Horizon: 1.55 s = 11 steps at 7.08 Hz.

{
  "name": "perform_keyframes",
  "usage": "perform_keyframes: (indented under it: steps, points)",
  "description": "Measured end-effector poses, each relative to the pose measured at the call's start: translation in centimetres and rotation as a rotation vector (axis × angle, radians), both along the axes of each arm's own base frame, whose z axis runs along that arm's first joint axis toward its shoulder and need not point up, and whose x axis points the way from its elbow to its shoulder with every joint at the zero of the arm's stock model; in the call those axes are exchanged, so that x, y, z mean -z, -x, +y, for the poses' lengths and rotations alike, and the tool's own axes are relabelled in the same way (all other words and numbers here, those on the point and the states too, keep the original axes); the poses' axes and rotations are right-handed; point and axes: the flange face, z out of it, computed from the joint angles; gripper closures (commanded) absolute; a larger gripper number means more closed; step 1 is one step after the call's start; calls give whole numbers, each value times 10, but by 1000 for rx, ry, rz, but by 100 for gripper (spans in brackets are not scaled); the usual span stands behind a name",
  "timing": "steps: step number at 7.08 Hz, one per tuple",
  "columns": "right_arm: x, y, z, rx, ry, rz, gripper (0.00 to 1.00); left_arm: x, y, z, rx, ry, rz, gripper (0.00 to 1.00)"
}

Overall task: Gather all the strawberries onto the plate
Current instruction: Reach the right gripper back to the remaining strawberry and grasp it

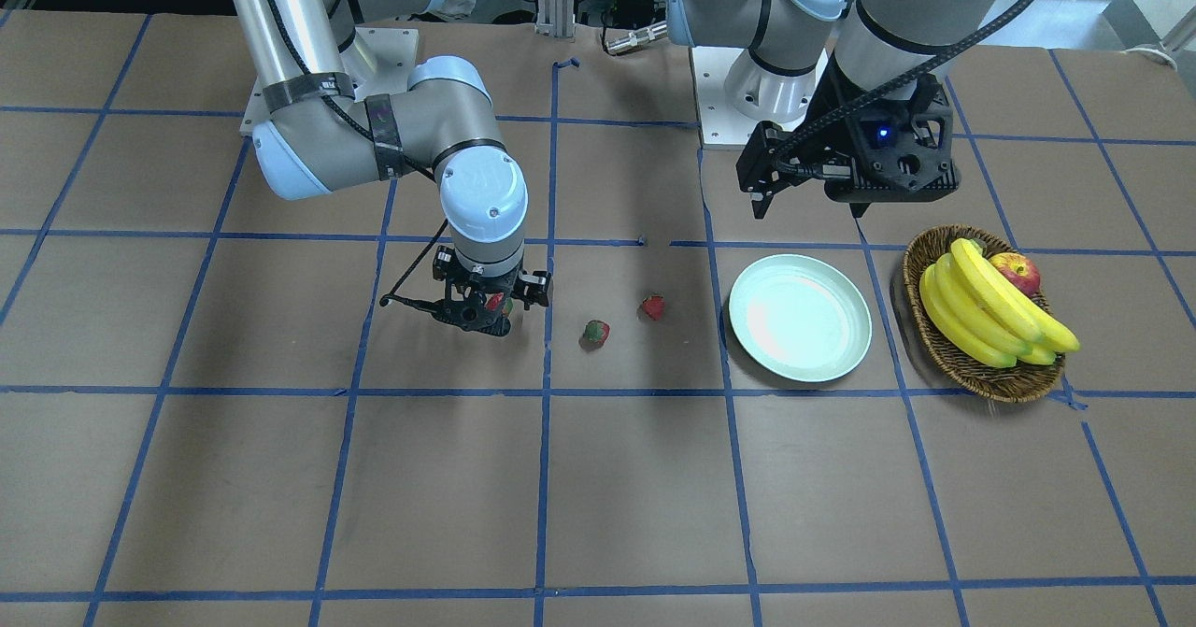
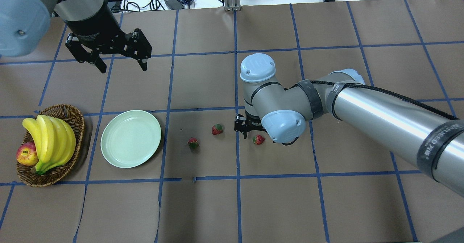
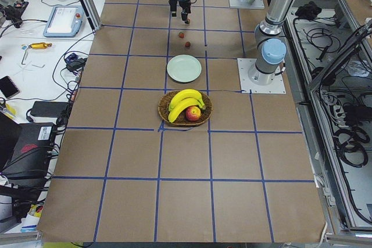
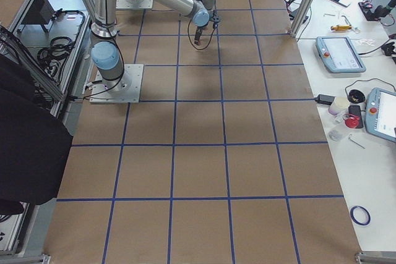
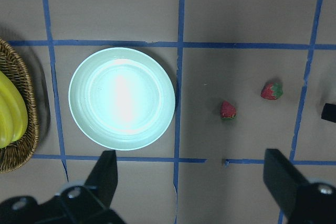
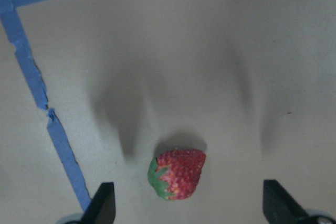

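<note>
Three small red strawberries lie on the brown table. One (image 6: 177, 173) lies between the wide-apart fingers of my right gripper (image 6: 189, 205), which is open and low over it, not touching; it also shows in the overhead view (image 2: 258, 139). The other two strawberries (image 2: 217, 129) (image 2: 193, 143) lie between it and the empty mint-green plate (image 2: 131, 138). My left gripper (image 2: 121, 66) is open and empty, held high behind the plate; its wrist view shows the plate (image 5: 122, 98) and two strawberries (image 5: 227, 110) (image 5: 271, 91). In the front view my right gripper (image 1: 488, 320) half hides its strawberry (image 1: 495, 303).
An oval wicker basket (image 2: 74, 117) with bananas (image 2: 50, 141) and a red apple (image 2: 27, 153) stands just left of the plate. Blue tape lines grid the table. Bare table lies in front of the strawberries.
</note>
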Motion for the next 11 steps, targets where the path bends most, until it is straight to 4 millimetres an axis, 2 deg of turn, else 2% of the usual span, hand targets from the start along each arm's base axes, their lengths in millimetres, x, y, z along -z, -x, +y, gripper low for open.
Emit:
perform_keyframes:
  steps: [3,4,5,6,7,9,11]
  points:
    - [11,1,2,-4,-19,5,9,3,1,1,0,-5,1,0]
    - [15,1,2,-7,-25,5,18,3,1,1,0,-5,1,0]
    - [18,0,2,-9,-29,5,44,3,1,1,0,-4,1,0]
    - [18,0,2,-10,-29,5,75,3,1,1,1,-4,1,0]
    - [18,0,2,-11,-29,4,99,3,1,1,1,-4,1,0]
    - [17,0,1,-20,-23,1,100,3,1,1,1,-4,0,0]
    - [8,-3,-7,-25,4,-10,100,3,1,1,1,-4,0,0]
